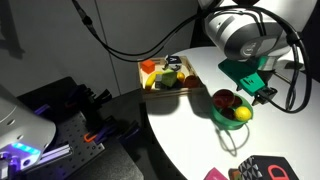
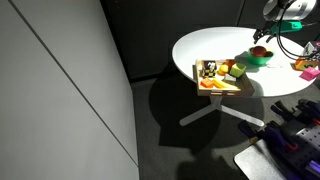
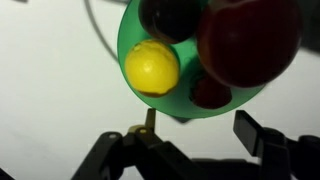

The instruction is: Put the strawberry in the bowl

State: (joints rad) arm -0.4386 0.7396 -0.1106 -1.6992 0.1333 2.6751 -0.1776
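Observation:
The green bowl [image 3: 135, 30] lies on the white table, just above my open, empty gripper [image 3: 198, 128] in the wrist view. In it lie a yellow ball [image 3: 152, 67], a large round red fruit [image 3: 248, 40], a dark fruit [image 3: 170, 15] and a smaller red piece [image 3: 210, 93] that looks like the strawberry, partly hidden under the large fruit. In both exterior views the gripper [image 1: 262, 88] [image 2: 272, 35] hovers just beside and above the bowl [image 1: 222, 115] [image 2: 262, 60].
A square wooden tray [image 1: 150, 86] [image 2: 203, 82] with orange, green and dark pieces stands at the table's edge, away from the bowl. A dark pad with coloured objects [image 1: 262, 168] [image 2: 305, 65] lies on the bowl's other side. Black cables hang above.

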